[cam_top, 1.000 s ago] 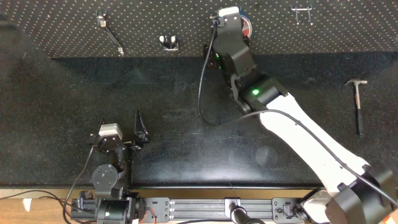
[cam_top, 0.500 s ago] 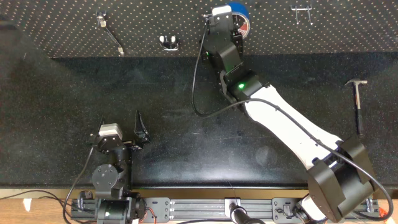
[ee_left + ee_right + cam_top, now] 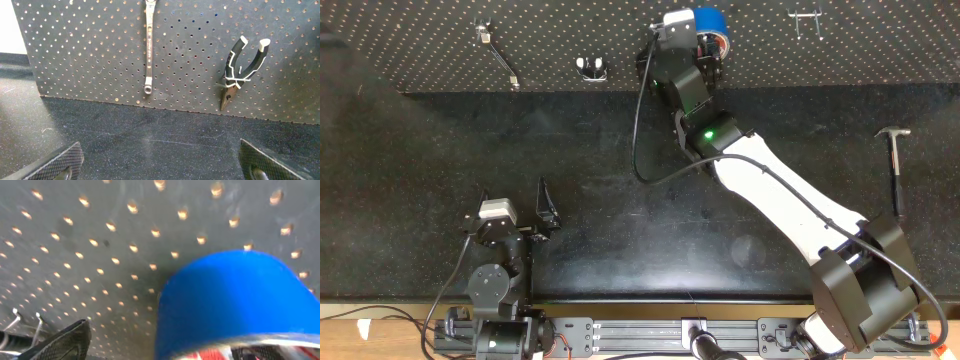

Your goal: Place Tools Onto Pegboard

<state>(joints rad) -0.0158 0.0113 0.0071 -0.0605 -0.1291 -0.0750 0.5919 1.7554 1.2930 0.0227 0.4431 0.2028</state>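
A wrench point(image 3: 498, 52) is hanging on the pegboard point(image 3: 420, 40). The left gripper point(image 3: 546, 206) is sitting over the dark table point(image 3: 620, 210) near its base, jaws spread and empty. Pliers point(image 3: 591, 68) are hanging farther right. The right gripper point(image 3: 692, 35) is reaching the pegboard, a blue tape roll point(image 3: 707, 20) at its tip; whether it is pinching the roll cannot be told. A hammer point(image 3: 896, 170) is lying on the table.

The black speckled table point(image 3: 570, 180) carries a hammer point(image 3: 896, 175) lying flat near its right edge, with its head toward the pegboard point(image 3: 410, 50) and its handle pointing to the near side. The perforated pegboard stands along the table's far edge. A wrench point(image 3: 501, 57) and pliers point(image 3: 591, 68) hang on it.
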